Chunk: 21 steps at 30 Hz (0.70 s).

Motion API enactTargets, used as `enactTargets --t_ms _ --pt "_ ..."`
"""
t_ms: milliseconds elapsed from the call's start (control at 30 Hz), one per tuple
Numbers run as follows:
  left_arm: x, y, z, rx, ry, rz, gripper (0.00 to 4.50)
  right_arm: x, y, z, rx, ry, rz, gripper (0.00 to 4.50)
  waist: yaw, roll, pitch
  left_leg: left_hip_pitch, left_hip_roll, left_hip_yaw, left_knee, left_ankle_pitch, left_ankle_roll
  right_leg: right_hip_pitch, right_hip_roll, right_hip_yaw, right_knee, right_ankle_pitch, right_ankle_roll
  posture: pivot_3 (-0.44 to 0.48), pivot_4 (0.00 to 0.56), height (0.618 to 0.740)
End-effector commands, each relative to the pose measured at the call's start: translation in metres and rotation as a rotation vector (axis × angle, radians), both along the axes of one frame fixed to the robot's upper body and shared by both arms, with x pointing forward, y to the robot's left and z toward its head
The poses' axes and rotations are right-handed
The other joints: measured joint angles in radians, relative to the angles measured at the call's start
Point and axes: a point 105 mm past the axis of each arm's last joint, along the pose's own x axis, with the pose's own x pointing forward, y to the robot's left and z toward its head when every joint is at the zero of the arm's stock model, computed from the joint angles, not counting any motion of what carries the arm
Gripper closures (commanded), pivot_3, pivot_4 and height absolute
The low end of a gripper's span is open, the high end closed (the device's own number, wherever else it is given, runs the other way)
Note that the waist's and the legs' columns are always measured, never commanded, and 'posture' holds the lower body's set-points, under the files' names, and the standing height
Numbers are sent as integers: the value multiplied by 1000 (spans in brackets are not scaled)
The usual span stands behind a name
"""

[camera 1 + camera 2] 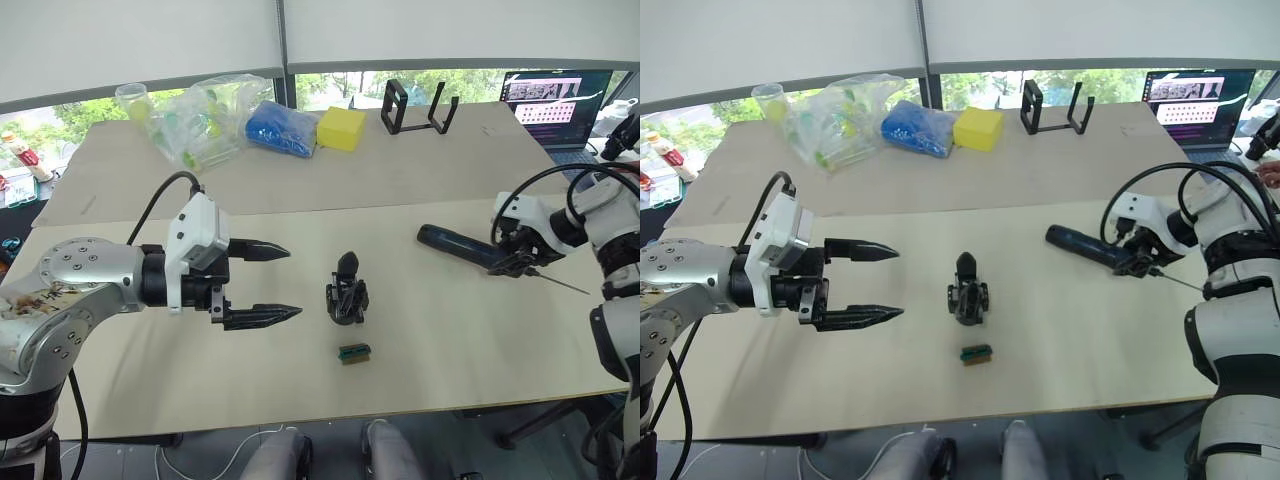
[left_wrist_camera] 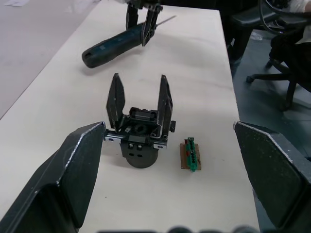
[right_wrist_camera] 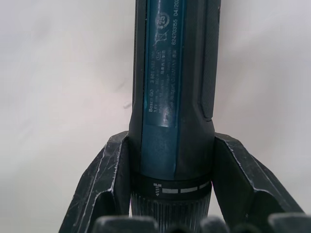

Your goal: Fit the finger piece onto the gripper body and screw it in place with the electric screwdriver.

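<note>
the left hand (image 1: 262, 283) hovers above the table (image 1: 450, 330), fingers spread wide and empty, pointed at the gripper body (image 1: 346, 292) with a clear gap between. the wide spread suits closing around the round base, judging from the left wrist view, where the body sits squarely between the two fingertips' line of approach.

the gripper body stands near the middle of the table, on its stubby base. in the left wrist view it shows two pointed black fingers rising from the linkage, so the finger piece may already be seated; whether it is screwed cannot be told.

a small green block (image 1: 354, 352) lies just beside the body, on the near side, apart from it.

the screwdriver (image 1: 460, 246) lies flat on the table, well to the right of the body, rounded end toward the middle, thin bit (image 1: 560, 284) pointing out toward the right edge. the right hand (image 1: 518, 262) sits at its bit end. in the right wrist view its fingers (image 3: 104, 179) stand either side of the barrel by the collar, touching or very nearly so; a firm clamp cannot be confirmed. gripping near the collar would give control of the bit.

judgement: the tool pickup is in hand, fastening not begun. risk: the barrel rolling or slipping if lifted from one end.

at the far side stand a yellow block (image 1: 341, 128), a blue bag (image 1: 281, 128), clear bags (image 1: 200, 120) and a black stand (image 1: 417, 107), clear of the work.
</note>
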Motion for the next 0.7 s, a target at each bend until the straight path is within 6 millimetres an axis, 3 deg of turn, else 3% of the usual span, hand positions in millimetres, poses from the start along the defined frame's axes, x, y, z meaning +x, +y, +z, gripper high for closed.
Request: enactTargets --t_ms 33,267,300,433,567,700 --pt "-2 -3 2 25 -32 -38 0 -11 -7 0 -106 1 160 2569 1 0 0 0 0 0 0 0 0 0 0 0 0 0 0 0 150 737" --pt "-2 -8 -4 49 -35 -79 0 -15 -15 -16 -190 -4 216 2569 0 1 0 1 0 1 1 1 -1 0 0 1 3 0 0 0 150 737" --pt "-2 -8 -4 51 -33 -85 0 -15 -18 -15 -199 5 195 1524 0 1 0 1 1 1 1 1 -1 0 0 1 4 0 0 0 150 737" --pt "-5 -10 -6 60 -26 -109 0 -17 -24 -6 -221 66 102 190 1 1 0 2 0 1 1 1 -1 0 0 2 6 0 0 0 150 737" --pt "-4 -13 -6 60 -33 -121 0 -17 -22 -5 -253 128 60 190 3 1 0 2 1 1 2 1 -1 0 0 1 7 0 0 0 150 737" --pt "-3 -15 -7 60 -39 -124 0 -13 -19 -17 -274 140 33 190 3 1 0 2 0 1 2 1 -1 0 0 2 7 0 0 0 150 737"
